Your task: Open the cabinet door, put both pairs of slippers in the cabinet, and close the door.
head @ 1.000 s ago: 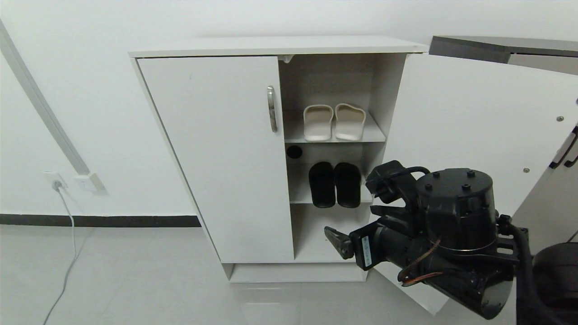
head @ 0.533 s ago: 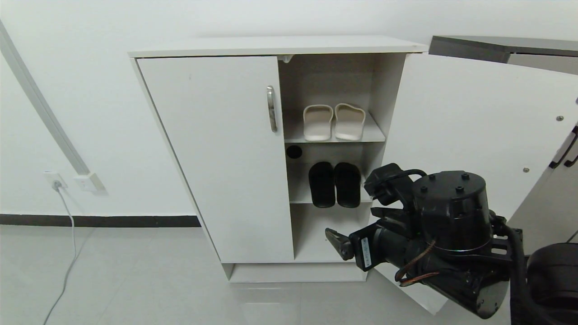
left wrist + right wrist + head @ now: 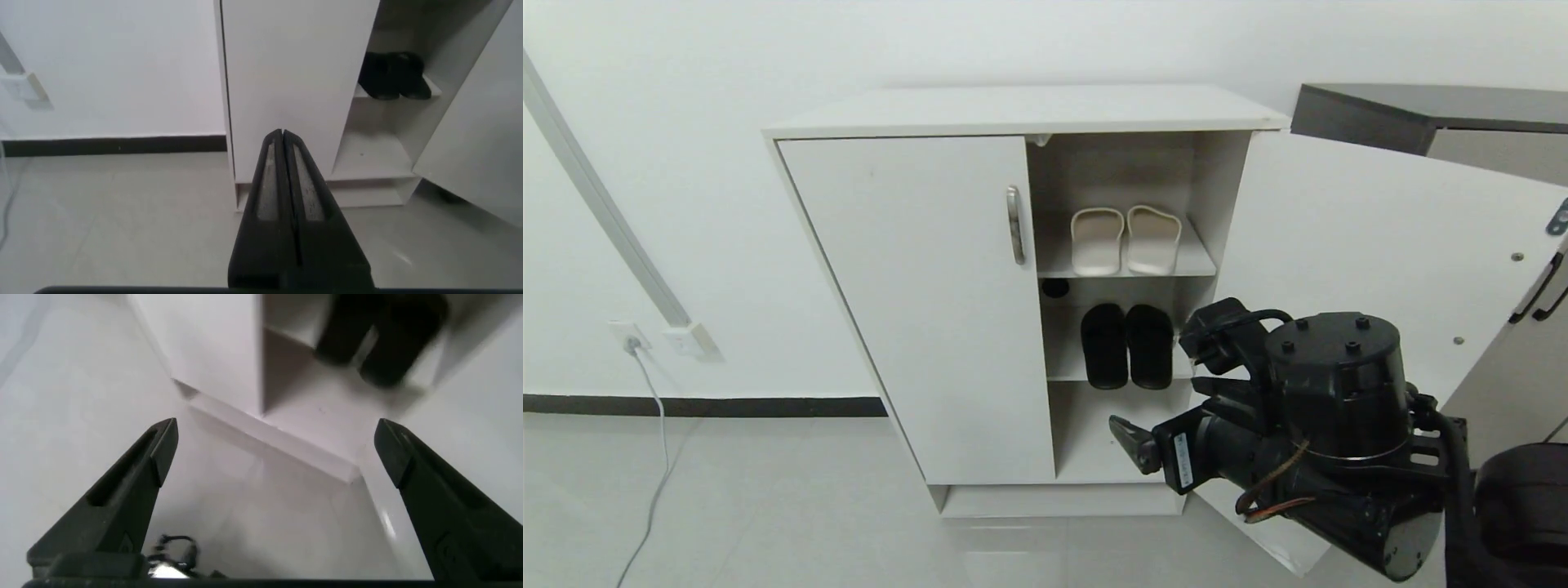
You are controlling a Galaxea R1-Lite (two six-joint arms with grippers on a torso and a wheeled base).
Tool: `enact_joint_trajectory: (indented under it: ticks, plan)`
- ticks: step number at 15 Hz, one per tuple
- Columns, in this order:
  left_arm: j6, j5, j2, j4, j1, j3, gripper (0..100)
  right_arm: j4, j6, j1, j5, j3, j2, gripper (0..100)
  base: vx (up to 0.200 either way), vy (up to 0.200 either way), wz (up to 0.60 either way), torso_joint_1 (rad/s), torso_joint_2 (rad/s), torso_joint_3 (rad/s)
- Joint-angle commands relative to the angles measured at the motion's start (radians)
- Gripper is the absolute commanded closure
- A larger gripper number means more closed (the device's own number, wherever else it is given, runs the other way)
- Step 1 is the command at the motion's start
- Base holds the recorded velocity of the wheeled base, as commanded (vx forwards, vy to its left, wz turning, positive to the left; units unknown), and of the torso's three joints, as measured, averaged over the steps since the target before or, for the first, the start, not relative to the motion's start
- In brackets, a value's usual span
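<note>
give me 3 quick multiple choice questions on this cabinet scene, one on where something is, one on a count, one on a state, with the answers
1. Where do the black slippers sit?
A. on the floor
B. in the bottom compartment
C. on the shelf just under the beige slippers

2. How many pairs of slippers are inside the cabinet?
A. two
B. one
C. three

3. How does the right door stand?
A. shut
B. swung open
C. taken off

Answers:
1 C, the black pair lies one shelf below the beige pair.
2 A, one beige pair and one black pair rest on the shelves.
3 B, the right door is swung out and the shelves are exposed, while the left door is shut.
</note>
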Motion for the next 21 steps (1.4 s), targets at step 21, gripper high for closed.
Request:
enact_joint_trajectory:
  ticks: [21]
  plan:
    - [-0.001,0.0,0.001,0.0,0.0,0.0,100,0.001,-0.015,-0.009,-0.001,0.012,0.013,0,0.0,0.0,0.0,0.151,-0.49,-0.332]
